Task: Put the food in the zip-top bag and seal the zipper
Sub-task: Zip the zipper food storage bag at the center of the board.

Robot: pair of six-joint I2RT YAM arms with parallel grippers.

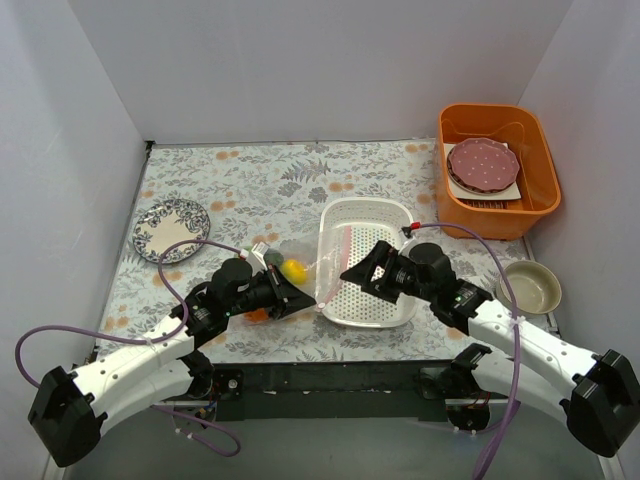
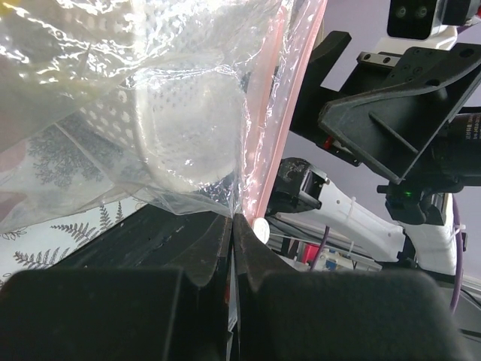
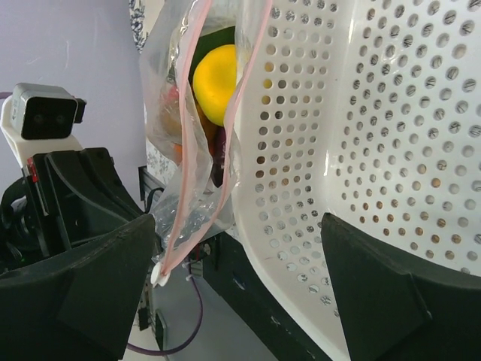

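Observation:
The clear zip-top bag [image 1: 300, 262] lies between my left gripper and the white basket, its mouth over the basket rim. Inside it I see the yellow lemon [image 1: 293, 270], an orange ball [image 1: 257, 314] and a dark-green piece [image 1: 272, 262]. My left gripper [image 1: 293, 300] is shut on the bag's near corner [image 2: 234, 216] beside the pink zipper [image 2: 279, 113]. My right gripper [image 1: 365, 268] is open and empty over the basket [image 3: 376, 113], with the bag's mouth and zipper [image 3: 188, 188] just left of it. The lemon [image 3: 216, 83] shows through the gaping mouth. A white slider [image 3: 159, 275] sits at the zipper's near end.
An orange bin [image 1: 540, 195] holding plates stands at the back right. A patterned plate [image 1: 171, 228] lies at the left. A pale bowl [image 1: 527, 287] sits at the right, near my right arm. The white basket [image 1: 372, 215] is in the table's middle.

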